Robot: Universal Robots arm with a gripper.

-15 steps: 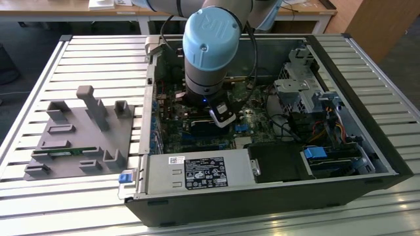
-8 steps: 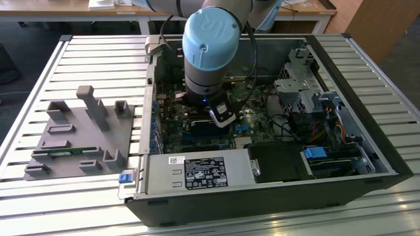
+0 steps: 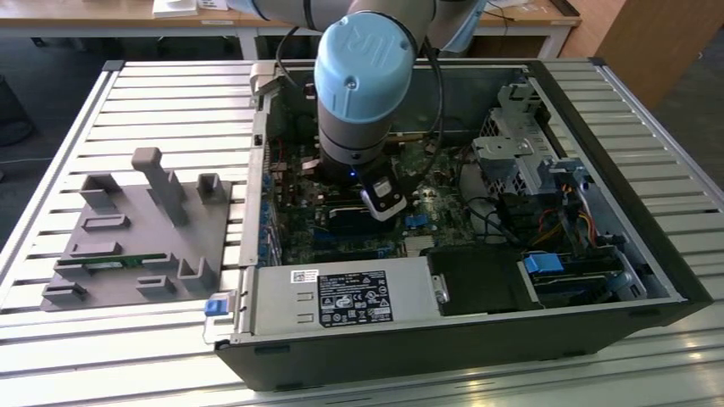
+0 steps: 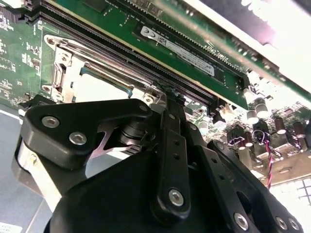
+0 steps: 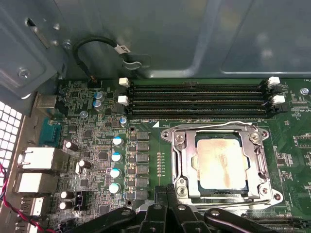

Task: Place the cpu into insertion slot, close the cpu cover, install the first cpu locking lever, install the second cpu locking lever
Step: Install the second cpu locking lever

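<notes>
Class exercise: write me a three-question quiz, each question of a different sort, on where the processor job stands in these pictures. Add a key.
1. True or false: the cpu sits in the insertion slot.
2. The cpu cover is: A) lowered around the chip, B) standing upright, C) lying on the table.
3. Fill in: the gripper hovers just beside the ____, inside the computer case.

Key: 1 true; 2 A; 3 socket.
</notes>
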